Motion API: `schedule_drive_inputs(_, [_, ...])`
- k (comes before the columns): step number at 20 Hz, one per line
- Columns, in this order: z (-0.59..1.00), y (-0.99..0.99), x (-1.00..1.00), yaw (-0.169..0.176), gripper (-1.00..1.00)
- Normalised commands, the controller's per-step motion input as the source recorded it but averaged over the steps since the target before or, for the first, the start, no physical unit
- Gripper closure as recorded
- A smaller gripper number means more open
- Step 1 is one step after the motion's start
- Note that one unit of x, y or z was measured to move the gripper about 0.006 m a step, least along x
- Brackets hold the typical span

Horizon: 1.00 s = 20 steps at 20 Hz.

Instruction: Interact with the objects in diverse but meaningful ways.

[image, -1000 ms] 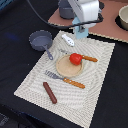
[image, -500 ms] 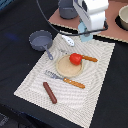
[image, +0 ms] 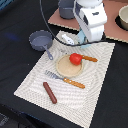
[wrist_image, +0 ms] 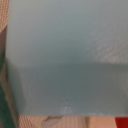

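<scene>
- Red tomato [image: 75,58] sits on tan plate [image: 66,67], mid striped mat [image: 35,84].
- Brown sausage [image: 50,92] on mat, near the exterior view's left edge.
- Grey saucepan [image: 41,40] w/ handle reaching onto mat.
- Gripper hidden behind arm [image: 91,21]; can't tell if spread or pinching.
- Wrist view: pale blue blur [wrist_image: 65,55] fills it.

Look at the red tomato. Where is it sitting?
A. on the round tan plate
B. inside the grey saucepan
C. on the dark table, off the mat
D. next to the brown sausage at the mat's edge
A, because the red tomato rests on the far part of the round tan plate, while the grey saucepan and the brown sausage lie apart from it.
</scene>
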Motion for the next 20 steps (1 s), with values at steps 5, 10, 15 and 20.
schedule_drive_inputs(5, [-0.18,0.35,0.23,0.0,1.0])
schedule_drive_inputs(10, [0.61,0.33,0.42,-0.04,-1.0])
schedule_drive_inputs(15, [0.85,0.25,0.33,-0.11,-1.0])
schedule_drive_inputs(20, [0.66,0.09,0.06,-0.085,-1.0])
